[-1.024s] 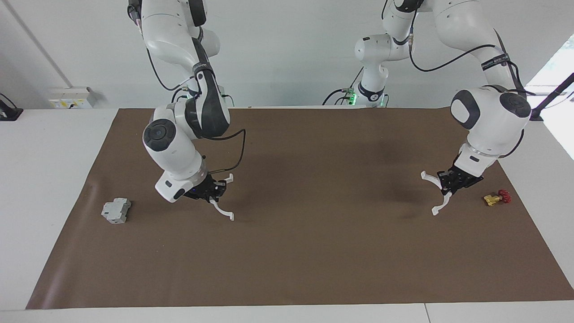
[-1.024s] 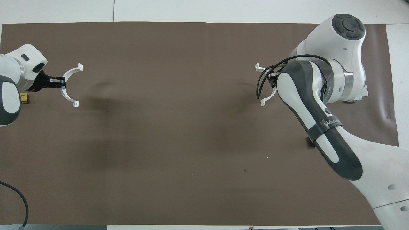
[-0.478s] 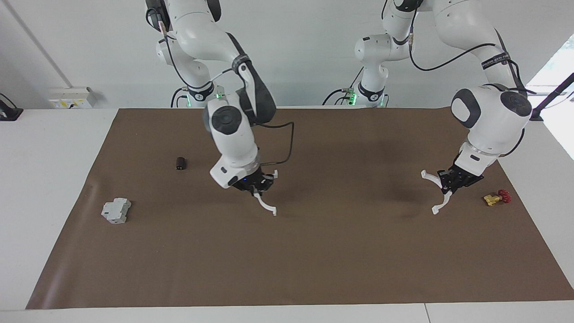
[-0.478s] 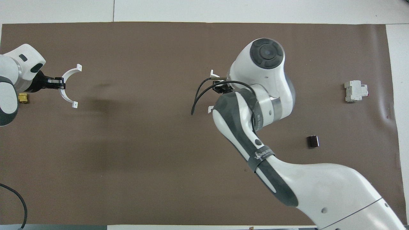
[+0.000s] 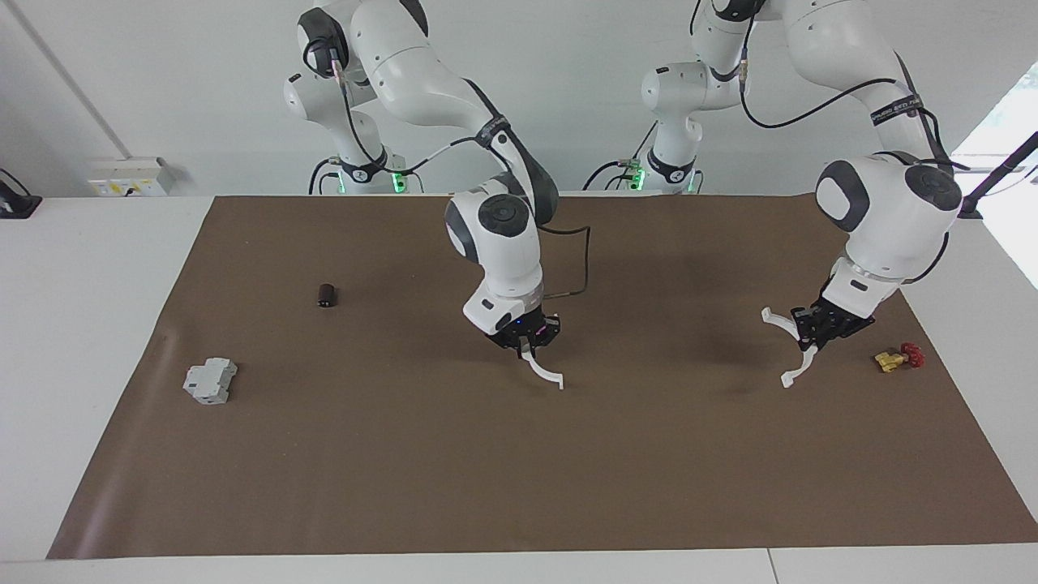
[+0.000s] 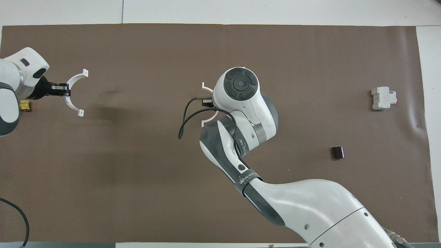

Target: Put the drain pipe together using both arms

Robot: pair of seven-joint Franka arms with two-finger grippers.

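Observation:
Each arm holds one white half of the drain pipe above the brown mat. My right gripper [image 5: 527,344] [image 6: 206,101] is shut on one arc [image 5: 545,373] [image 6: 207,89] over the middle of the mat; in the overhead view the arm's wrist hides most of that arc. At the left arm's end of the table my left gripper [image 5: 813,333] [image 6: 64,90] is shut mid-arc on the other half [image 5: 785,326] [image 6: 74,80], whose open side faces the middle of the mat. The two arcs are far apart.
A small yellow-and-red valve [image 5: 898,357] [image 6: 24,105] lies on the mat beside the left gripper. A grey blocky box [image 5: 210,380] [image 6: 383,98] and a small dark cylinder [image 5: 327,295] [image 6: 337,152] lie toward the right arm's end. The brown mat [image 5: 568,478] covers most of the table.
My right arm has swept its arc from near the grey box to the middle of the mat, uncovering the dark cylinder. The left arm and its arc have stayed still.

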